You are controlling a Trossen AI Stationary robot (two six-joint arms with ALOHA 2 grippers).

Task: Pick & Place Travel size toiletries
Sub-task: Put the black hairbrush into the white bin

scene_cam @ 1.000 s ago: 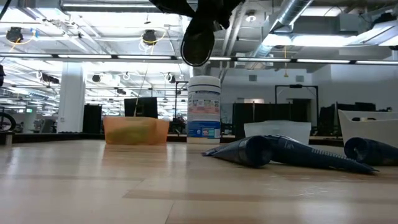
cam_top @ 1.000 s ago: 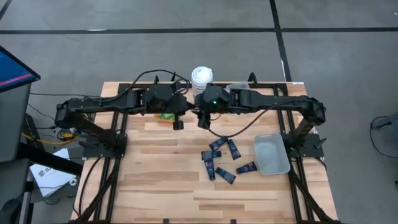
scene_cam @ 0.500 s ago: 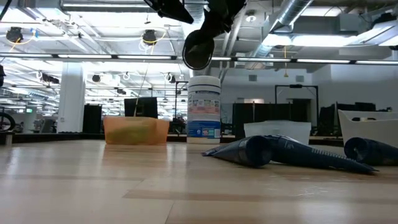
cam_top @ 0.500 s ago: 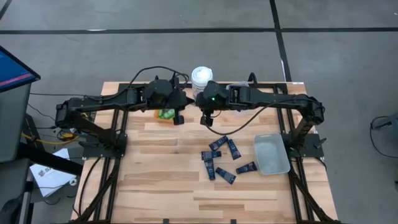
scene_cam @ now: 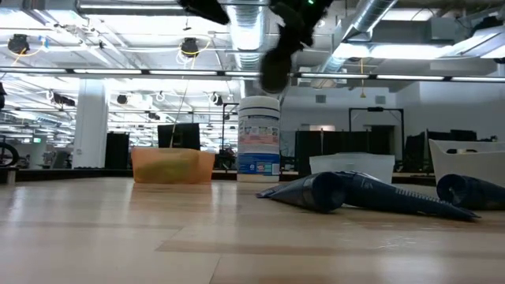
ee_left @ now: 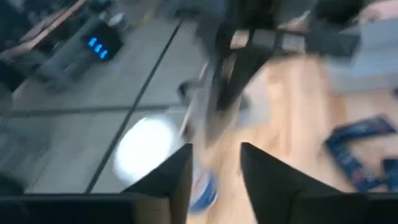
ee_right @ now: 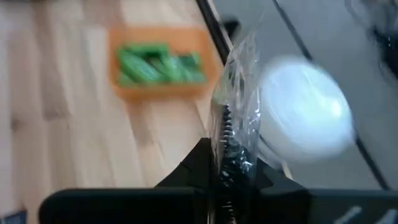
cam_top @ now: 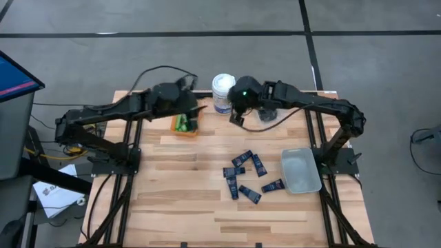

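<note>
The counter (cam_top: 179,193) is a top of pale wooden planks, standing on a grey floor crossed by dark lines. Seen level from the low view, the room behind it is a wide hall with exposed ducts, strip lights and dark screens.

At the far edge of the counter stands a white canister (cam_top: 222,91) with a blue label (scene_cam: 258,154); its print is too small to read. Beside it sits an orange bin (cam_top: 184,123) holding green bottles (ee_right: 158,64). Nearer the middle lie the navy tubes (cam_top: 247,176), scattered close together, and just beside them a clear bin (cam_top: 300,170).

The right gripper (cam_top: 236,118) hangs above the far edge near the canister. In the right wrist view its jaws are clenched on a clear packet (ee_right: 236,124) with something dark inside (a black comb or brush, as far as can be told).

The left gripper (cam_top: 195,110) hovers over the orange bin. In the left wrist view its fingers (ee_left: 171,180) stand apart with nothing between them, so the jaws are released.
</note>
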